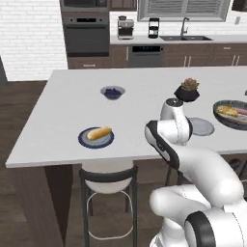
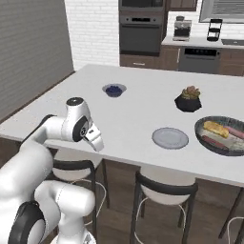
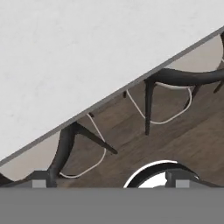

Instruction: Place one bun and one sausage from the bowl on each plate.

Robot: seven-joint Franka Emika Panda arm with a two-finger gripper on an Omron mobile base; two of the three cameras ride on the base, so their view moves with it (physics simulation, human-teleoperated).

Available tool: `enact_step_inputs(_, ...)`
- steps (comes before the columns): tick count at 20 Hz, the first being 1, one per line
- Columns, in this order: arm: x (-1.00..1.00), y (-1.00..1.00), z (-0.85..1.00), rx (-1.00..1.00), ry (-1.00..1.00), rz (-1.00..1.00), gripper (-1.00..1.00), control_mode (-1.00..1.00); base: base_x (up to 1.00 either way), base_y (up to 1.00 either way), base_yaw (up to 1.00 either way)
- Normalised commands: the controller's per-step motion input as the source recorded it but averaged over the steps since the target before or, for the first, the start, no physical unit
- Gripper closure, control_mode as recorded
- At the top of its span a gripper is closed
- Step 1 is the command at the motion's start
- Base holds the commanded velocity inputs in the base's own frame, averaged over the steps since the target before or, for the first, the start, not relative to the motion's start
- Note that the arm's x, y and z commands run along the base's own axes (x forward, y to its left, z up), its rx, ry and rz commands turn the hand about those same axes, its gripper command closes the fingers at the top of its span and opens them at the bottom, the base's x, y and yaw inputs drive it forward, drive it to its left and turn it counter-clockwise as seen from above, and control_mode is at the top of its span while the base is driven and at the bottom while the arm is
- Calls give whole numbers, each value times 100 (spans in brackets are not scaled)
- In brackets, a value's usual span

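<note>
The dark bowl (image 1: 235, 117) (image 2: 209, 139) sits at the counter's right end and holds a bun (image 2: 216, 128) and sausages (image 2: 217, 142). The plain grey plate (image 2: 170, 137) (image 1: 205, 128) lies empty just left of it. Farther left, a second bun (image 1: 99, 132) lies on the blue-rimmed plate (image 1: 87, 141). My gripper (image 2: 96, 141) (image 3: 109, 180) hangs over the counter's front edge between the two plates, open, nothing between its fingertips (image 3: 40, 180). My arm hides the blue-rimmed plate in the right base view.
A small bowl of blue berries (image 1: 112, 92) (image 2: 114, 89) and a potted plant (image 1: 187, 89) (image 2: 188, 99) stand farther back on the counter. Stools (image 1: 107, 181) (image 2: 164, 188) are tucked under the front edge (image 3: 113, 97).
</note>
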Motion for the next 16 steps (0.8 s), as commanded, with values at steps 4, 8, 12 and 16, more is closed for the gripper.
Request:
enact_step_inputs(4, 0, 0, 0, 0, 0, 0, -100, 100, -12, -100, -10)
enact_step_inputs(8, 0, 0, 0, 0, 0, 0, -100, 100, -1, -100, -9)
enact_step_inputs(12, 0, 0, 0, 0, 0, 0, -100, 100, 33, -100, -7)
enact_step_inputs(16, 0, 0, 0, 0, 0, 0, -100, 100, 91, -100, 0)
